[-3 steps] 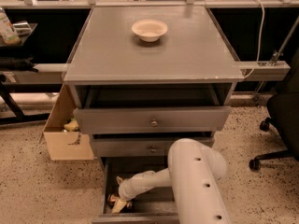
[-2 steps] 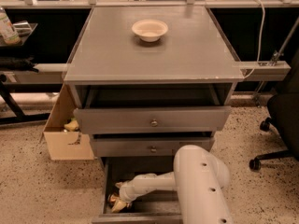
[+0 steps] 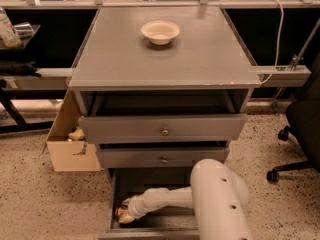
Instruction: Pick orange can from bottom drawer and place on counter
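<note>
The bottom drawer is pulled open at the foot of the grey cabinet. My white arm reaches down into it from the lower right. My gripper is at the drawer's front left corner. A small coppery-brown thing, which looks like the orange can, sits right at the gripper's tip, mostly hidden by it. I cannot see whether it is held. The counter is the cabinet's flat grey top, with a white bowl near its back middle.
The two upper drawers with round knobs stand slightly open above my arm. A cardboard box stands on the floor left of the cabinet. A black office chair is at the right. Dark shelves flank the cabinet.
The arm's big white link has shifted slightly right and down. The gripper stays at the same corner of the bottom drawer.
</note>
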### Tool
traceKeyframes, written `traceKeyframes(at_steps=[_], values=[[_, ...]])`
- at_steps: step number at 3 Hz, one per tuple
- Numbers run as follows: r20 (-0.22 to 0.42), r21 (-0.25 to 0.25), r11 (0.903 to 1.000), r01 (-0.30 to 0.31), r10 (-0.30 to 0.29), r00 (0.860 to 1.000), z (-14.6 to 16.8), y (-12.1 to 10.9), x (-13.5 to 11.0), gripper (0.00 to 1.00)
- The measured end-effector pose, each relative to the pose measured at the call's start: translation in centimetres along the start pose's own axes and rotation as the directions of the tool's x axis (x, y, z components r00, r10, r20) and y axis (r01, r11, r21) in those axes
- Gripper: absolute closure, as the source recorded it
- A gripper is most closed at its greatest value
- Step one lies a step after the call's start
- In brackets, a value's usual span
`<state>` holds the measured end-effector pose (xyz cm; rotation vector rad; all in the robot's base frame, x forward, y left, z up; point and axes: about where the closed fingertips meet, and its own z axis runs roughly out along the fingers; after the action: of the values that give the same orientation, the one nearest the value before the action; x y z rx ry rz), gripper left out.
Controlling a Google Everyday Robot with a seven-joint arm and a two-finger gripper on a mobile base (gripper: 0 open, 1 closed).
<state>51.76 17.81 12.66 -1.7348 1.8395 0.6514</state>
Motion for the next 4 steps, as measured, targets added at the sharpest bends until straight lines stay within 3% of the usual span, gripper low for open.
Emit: traceKeyframes(at_steps=[1, 2, 3, 4], values=[[0.103, 0.044, 0.9978, 0.05, -0.054, 0.993, -3.3, 0.6, -1.5, 1.0], [0.234, 0.061, 0.9953, 0.075, -0.087, 0.968, -6.3, 2.4, -3.8, 1.0], [0.267, 0.14, 0.985, 0.102, -0.136, 0.954, -9.8, 1.0, -2.9, 1.0], [0.267, 0.14, 0.985, 0.102, -0.136, 0.954, -9.8, 1.0, -2.9, 1.0]])
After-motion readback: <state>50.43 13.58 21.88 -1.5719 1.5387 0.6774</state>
